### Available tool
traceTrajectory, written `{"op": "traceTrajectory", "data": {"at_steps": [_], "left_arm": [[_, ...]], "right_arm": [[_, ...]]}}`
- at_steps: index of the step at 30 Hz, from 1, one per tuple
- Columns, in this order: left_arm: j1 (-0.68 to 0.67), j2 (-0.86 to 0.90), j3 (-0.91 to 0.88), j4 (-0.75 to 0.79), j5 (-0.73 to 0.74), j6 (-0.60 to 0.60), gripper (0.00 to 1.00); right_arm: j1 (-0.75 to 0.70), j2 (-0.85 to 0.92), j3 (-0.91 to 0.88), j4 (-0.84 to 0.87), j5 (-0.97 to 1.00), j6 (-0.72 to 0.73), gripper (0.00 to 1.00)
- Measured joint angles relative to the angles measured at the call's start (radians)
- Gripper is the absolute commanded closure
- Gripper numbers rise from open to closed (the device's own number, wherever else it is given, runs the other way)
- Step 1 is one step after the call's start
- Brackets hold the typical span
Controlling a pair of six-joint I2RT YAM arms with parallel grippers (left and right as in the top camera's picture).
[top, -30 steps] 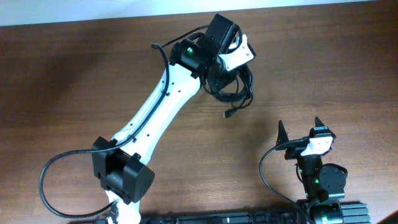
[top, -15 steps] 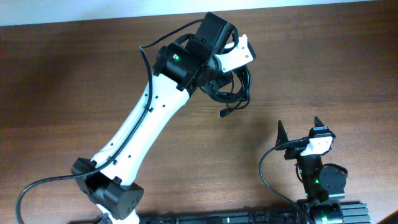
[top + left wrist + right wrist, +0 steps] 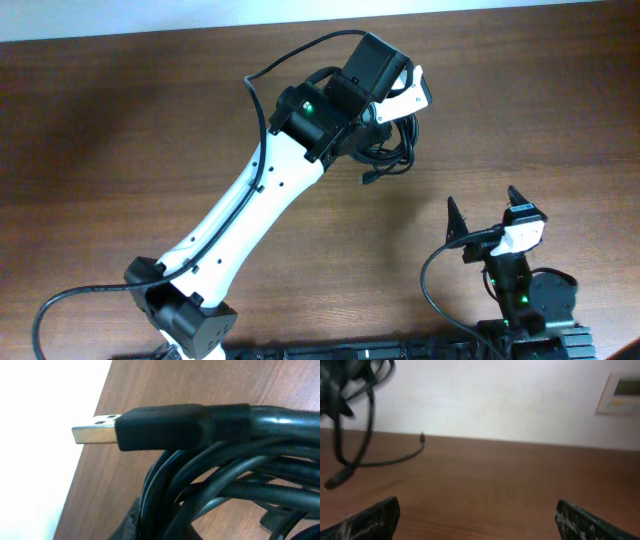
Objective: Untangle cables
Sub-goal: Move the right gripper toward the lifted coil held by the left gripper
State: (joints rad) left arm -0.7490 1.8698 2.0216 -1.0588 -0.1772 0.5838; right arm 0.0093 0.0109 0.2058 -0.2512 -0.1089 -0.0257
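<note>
Overhead, left arm: you see it reach diagonally across the brown tabletop (image 3: 120,120) toward the far edge, its left gripper (image 3: 385,118) mostly hidden under the wrist housing.
Overhead, cables: the cables (image 3: 392,142) sit bunched as a black looped bundle right at that gripper, clamped in its closed fingers; one plug end (image 3: 368,181) hangs out below the bundle.
Overhead, right arm: you find the right gripper (image 3: 485,207) near the front right of the tabletop, well apart from the bundle, fingers spread wide, nothing between them.
Left wrist, cables: the bundle (image 3: 235,480) fills your view, several glossy black cords pressed together; a USB plug (image 3: 155,427) with a metal tip points left over the tabletop edge.
Right wrist, gripper: you see both fingertips (image 3: 372,517) at the lower corners, far apart, empty.
Right wrist, cables: the bundle (image 3: 342,390) hangs at upper left, a loose strand (image 3: 385,462) trailing to a small plug over the tabletop.
</note>
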Motion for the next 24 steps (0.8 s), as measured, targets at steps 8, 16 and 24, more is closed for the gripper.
{"op": "traceTrajectory", "data": {"at_steps": [8,16,24], "left_arm": [[0.000,0.000,0.000,0.016,-0.019,0.000,1.00],[0.000,0.000,0.000,0.019,-0.023,-0.005,1.00],[0.000,0.000,0.000,0.002,-0.023,-0.043,1.00]], "right_arm": [[0.000,0.121,0.143,-0.075,-0.002,-0.036,0.01],[0.000,0.444,0.451,-0.302,-0.031,-0.061,0.01],[0.000,0.758,0.768,-0.523,-0.105,-0.064,0.01]]}}
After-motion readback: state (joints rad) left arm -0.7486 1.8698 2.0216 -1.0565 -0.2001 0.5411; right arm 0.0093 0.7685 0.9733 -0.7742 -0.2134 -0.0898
